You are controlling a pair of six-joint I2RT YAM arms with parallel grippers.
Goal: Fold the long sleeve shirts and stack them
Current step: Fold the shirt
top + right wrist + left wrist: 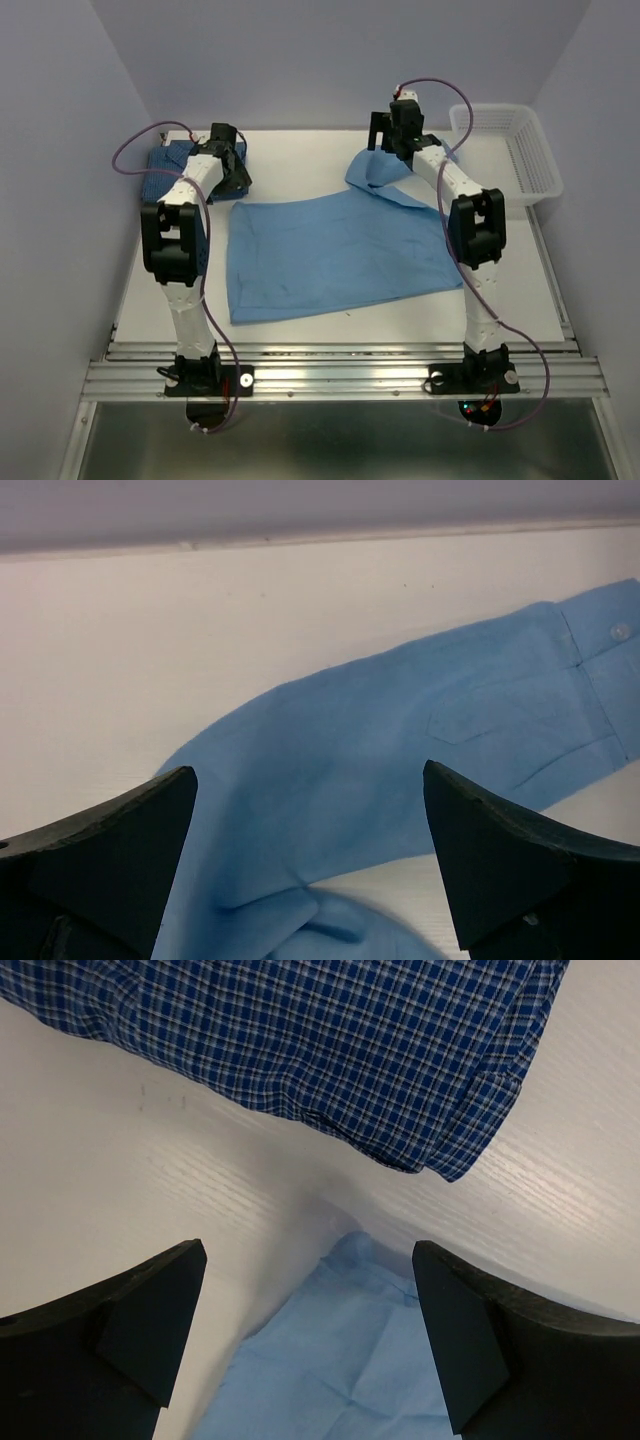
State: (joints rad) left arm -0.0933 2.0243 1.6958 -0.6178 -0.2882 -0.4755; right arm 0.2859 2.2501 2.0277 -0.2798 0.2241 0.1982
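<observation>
Boxed in on three sides: back wall (330, 60), left wall (50, 150), right wall (600, 90), all plain pale lavender-grey, matte. Spanning space between side walls: white table (400, 320), faint wood grain visible in wrist views. Along near edge: slotted aluminium rail (340, 378), bright glare near centre. Along right edge: thin metal strip (563, 310). Below rail: dull grey-green panel (350, 440), nature unclear. Lit evenly, soft diffuse shadows on tabletop.

no legible text, no labels, no brand marks, no numbers or signs in any of the three views
</observation>
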